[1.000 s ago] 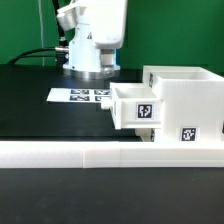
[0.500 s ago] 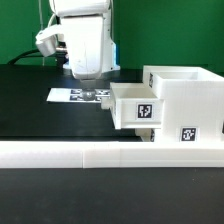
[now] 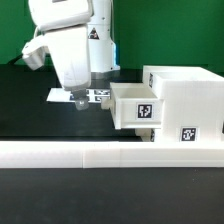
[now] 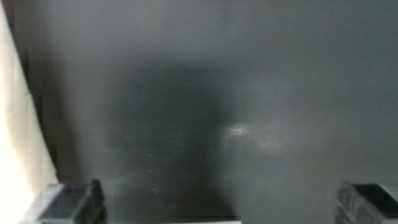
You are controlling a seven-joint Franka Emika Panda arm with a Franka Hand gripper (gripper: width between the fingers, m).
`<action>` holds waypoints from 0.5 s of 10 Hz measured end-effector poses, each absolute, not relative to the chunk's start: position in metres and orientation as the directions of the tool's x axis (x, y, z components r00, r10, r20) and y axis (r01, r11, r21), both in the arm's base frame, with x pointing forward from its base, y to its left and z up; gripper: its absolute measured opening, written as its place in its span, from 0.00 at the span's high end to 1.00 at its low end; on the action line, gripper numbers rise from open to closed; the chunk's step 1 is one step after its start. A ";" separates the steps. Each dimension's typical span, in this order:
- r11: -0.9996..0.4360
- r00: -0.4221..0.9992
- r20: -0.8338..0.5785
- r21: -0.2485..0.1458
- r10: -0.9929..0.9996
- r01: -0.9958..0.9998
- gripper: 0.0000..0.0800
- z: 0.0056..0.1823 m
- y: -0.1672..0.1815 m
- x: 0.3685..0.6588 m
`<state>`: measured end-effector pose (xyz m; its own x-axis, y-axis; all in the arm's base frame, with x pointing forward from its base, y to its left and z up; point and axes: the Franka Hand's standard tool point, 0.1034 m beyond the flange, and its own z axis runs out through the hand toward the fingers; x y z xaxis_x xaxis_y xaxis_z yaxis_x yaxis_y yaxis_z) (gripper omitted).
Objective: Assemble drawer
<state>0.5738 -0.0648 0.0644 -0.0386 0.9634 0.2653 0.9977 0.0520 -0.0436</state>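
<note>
The white drawer casing stands at the exterior view's right, with tags on its front. One white tray with a tag sticks partway out of the casing toward the left. A second tray is not clearly seen. My gripper hangs low over the black table, left of the tray and apart from it. In the wrist view the gripper is open and empty; its dark fingers stand wide apart over bare black table.
The marker board lies on the table behind and partly under the gripper. A long low white rail runs across the front. A pale strip shows at one edge of the wrist view.
The arm has moved to the exterior view's left and lower, from above the marker board's right part to its left part. The drawer parts have not moved.
</note>
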 end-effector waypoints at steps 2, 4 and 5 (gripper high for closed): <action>0.068 -0.055 0.293 -0.033 0.954 0.997 0.19 0.060 -0.061 0.593; 0.052 -0.040 0.299 -0.031 0.953 0.998 0.19 0.060 -0.048 0.603; 0.044 -0.033 0.305 -0.030 0.952 0.999 0.19 0.062 -0.038 0.604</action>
